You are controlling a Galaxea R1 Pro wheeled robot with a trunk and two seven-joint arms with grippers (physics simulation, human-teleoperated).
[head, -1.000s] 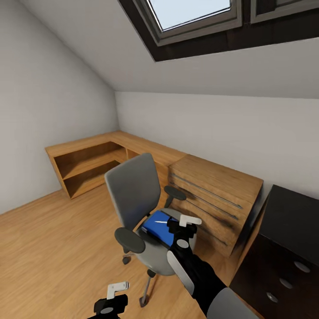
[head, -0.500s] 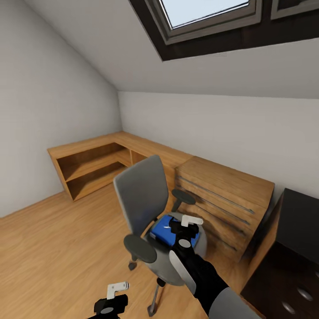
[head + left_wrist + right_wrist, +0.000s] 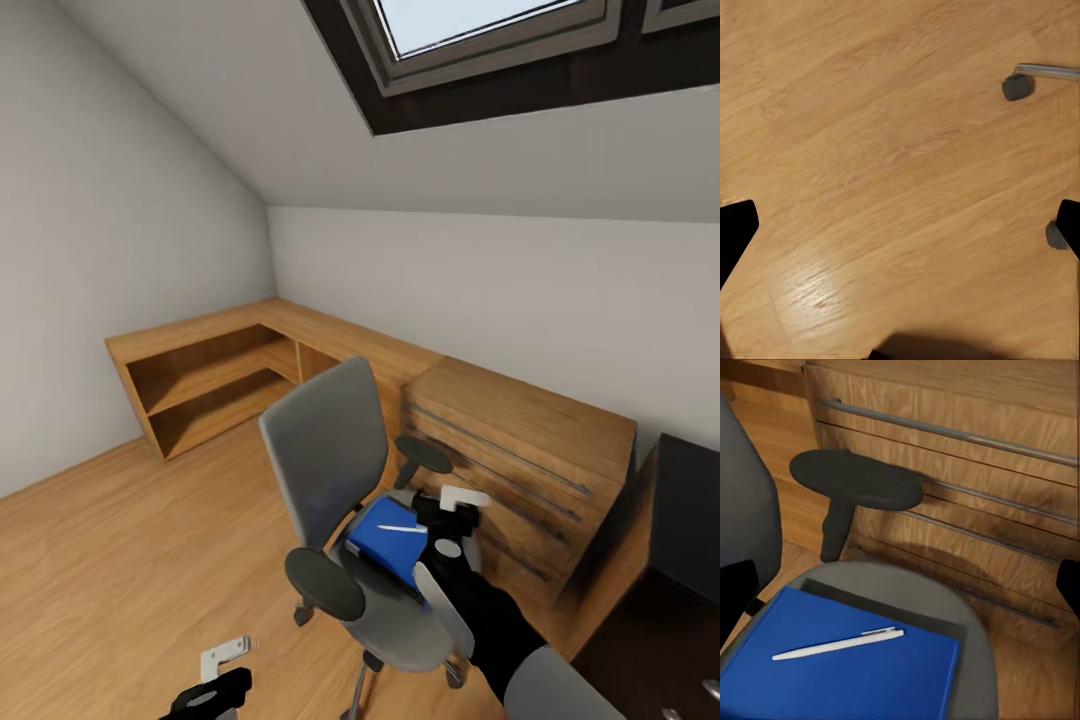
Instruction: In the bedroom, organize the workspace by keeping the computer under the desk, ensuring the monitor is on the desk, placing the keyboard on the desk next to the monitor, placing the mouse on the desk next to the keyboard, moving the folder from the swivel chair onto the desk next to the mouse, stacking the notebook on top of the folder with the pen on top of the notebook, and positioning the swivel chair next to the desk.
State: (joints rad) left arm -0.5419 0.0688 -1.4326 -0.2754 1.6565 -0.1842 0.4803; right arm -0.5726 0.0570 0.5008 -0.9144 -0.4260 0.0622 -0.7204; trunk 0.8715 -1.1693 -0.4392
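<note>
The blue folder lies on the seat of the swivel chair, one white pen resting on top of it. The right wrist view shows a dark notebook edge peeking from beneath the folder, just beside one armrest and the wooden drawer unit. The right gripper hovers over the folder, fingers spread. The left gripper hangs low beside the chair, fingers apart, over bare floor and two castors. No writing is legible.
</note>
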